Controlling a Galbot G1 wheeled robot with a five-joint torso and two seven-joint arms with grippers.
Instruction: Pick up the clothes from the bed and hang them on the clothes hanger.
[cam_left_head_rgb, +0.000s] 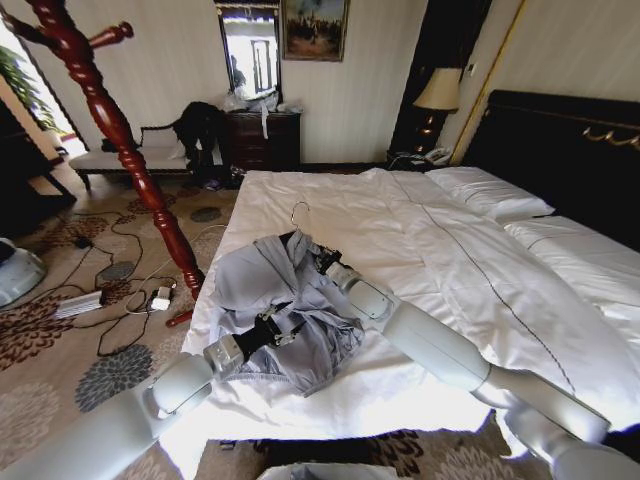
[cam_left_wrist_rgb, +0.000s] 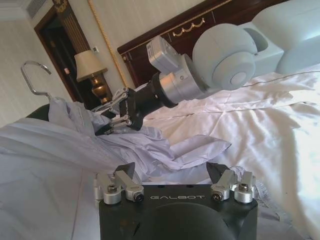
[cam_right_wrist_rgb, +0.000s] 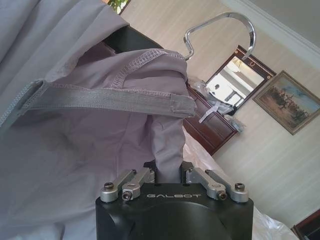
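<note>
R pincer (cam_right_wrist_rgb: 169, 176) is closed on a fold of the clothes (cam_left_head_rgb: 275, 300) near the collar, w/ fabric pinched between its fingers. L pincer (cam_left_wrist_rgb: 173, 175) is spread wide over the shirt's lower part, gripping nothing. The grey-blue shirt lies crumpled near the foot corner of the bed (cam_left_head_rgb: 450, 260), on the white duvet. The clothes hanger (cam_left_head_rgb: 297, 222) sits at the collar, silver hook sticking up, black shoulder partly under fabric. Wooden coat stand (cam_left_head_rgb: 120, 135) is beside the bed.
</note>
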